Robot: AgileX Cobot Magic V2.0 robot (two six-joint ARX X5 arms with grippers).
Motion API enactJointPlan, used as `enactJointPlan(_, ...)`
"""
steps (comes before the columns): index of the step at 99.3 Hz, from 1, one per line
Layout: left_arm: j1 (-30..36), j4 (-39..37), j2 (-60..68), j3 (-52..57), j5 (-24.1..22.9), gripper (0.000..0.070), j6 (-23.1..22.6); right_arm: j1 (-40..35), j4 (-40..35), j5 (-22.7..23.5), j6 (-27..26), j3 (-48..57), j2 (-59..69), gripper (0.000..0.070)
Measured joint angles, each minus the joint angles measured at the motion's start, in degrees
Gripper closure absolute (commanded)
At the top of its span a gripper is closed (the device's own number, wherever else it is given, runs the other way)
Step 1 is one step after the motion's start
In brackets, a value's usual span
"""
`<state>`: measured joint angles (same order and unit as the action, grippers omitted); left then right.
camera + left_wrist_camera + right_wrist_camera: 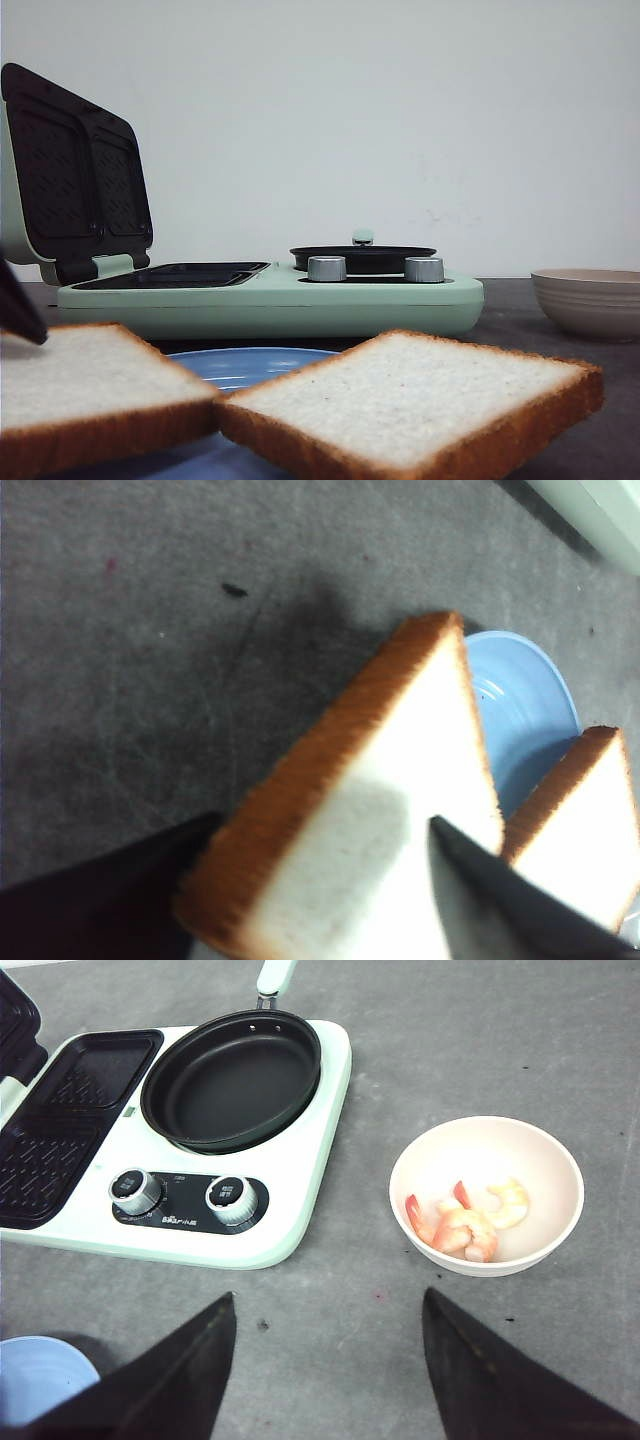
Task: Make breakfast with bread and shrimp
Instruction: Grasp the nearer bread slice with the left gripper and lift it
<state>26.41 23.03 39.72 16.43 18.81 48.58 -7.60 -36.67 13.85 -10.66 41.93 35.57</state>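
Two bread slices lean on a blue plate (245,362) close to the front camera, the left slice (80,375) and the right slice (410,395). My left gripper (323,820) is open and straddles the left slice (400,750): one finger lies by its brown crust, the other over its white face. One of its dark fingers (18,305) shows at the front view's left edge. The shrimp (465,1225), orange-pink and curled, lie in a white bowl (540,1160). My right gripper (328,1300) hangs open above bare table, short of that bowl.
A mint-green sandwich maker (270,295) stands behind the plate, with its lid (75,170) raised, its dark plates (60,1120) bare, a black pan (232,1078) and two knobs (232,1198). The bowl (590,300) stands right of it. The second slice (585,830) lies beside the one between my left fingers.
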Motion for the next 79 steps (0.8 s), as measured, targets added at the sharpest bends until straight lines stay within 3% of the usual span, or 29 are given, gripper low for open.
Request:
enactJointPlan(16, 0.0, -2.5, 0.0, 0.0, -0.5, 0.0697, 0.0, 0.0, 0.0, 0.0, 0.0, 0.0, 0.0, 0.0334)
enactJointPlan(33, 0.3, -5.3, -1.1, 0.0, -0.7, 0.0696, 0.0, 0.0, 0.0, 0.0, 0.2, 0.0, 0.0, 0.0334)
enactJointPlan(48, 1.6, -4.4, -2.7, 1.9, -4.3, 0.0694, -1.9, 0.0, 0.0, 0.0, 0.3, 0.0, 0.0, 0.0334)
enactJointPlan(65, 3.8, -4.4, -2.9, 10.8, -11.6, 0.0694, -9.9, 0.0, 0.0, 0.0, 0.4, 0.0, 0.0, 0.0334)
enactJointPlan(79, 5.4, -5.0, 0.7, 19.1, -19.7, 0.0695, -21.7, 0.0, 0.0, 0.0, 0.4, 0.0, 0.0, 0.0334)
